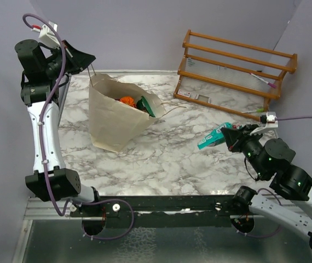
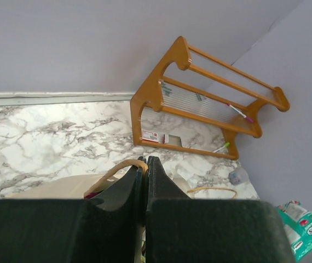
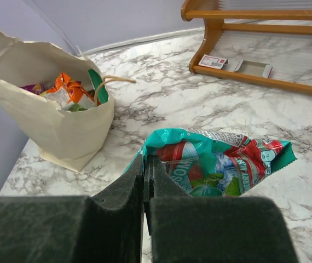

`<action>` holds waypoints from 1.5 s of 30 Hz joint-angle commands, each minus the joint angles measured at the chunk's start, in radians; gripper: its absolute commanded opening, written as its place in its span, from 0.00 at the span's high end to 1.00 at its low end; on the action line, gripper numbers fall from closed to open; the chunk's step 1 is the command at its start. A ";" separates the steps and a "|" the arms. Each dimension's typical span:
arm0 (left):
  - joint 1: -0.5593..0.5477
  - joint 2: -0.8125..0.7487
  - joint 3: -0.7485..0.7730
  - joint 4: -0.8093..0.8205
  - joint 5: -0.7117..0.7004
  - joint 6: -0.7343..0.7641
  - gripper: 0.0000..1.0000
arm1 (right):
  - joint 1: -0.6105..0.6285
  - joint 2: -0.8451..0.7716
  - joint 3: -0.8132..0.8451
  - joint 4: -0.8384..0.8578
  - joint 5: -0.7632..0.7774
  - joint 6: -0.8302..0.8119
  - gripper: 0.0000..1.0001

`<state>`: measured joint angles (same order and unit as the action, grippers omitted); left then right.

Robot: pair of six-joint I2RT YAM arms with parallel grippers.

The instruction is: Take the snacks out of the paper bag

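While left fingers [image 2: 149,167] pinch paper bag [image 1: 109,123] handle [image 2: 115,171]; right fingers [image 3: 151,167] clamp green packet [image 3: 216,164] edge

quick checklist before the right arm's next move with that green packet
1. Right pincer grip on the teal-green packet: ok, shut on its edge.
2. Packet out of the paper bag: ok, it is well to the bag's right and apart from it.
3. Left pincer on the cord handle: ok, shut on it.
4. Bag upright with its mouth open: ok.
5. Packet resting on the table or held above it: held above it.
6. Bag emptied: not ok, an orange packet and others are inside.
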<state>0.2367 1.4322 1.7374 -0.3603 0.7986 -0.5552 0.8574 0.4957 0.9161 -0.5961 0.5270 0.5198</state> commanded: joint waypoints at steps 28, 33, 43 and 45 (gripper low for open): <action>-0.177 -0.349 -0.611 0.746 0.132 -0.496 1.00 | 0.000 0.262 -0.164 -0.123 0.193 0.538 0.99; -0.208 -0.372 -0.685 0.844 0.123 -0.567 1.00 | -0.006 0.475 -0.058 -0.317 0.357 0.694 0.99; -0.289 -0.439 -0.725 0.772 0.088 -0.542 1.00 | -0.433 0.571 -0.122 0.094 0.000 0.436 0.99; -0.293 -0.462 -0.732 0.727 0.085 -0.521 1.00 | -0.483 0.616 -0.100 0.108 0.001 0.446 0.99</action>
<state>-0.0429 1.0405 1.0084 0.4004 0.9054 -1.1080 0.4614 1.0779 0.8185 -0.6655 0.6308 1.0290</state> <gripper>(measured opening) 0.019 0.017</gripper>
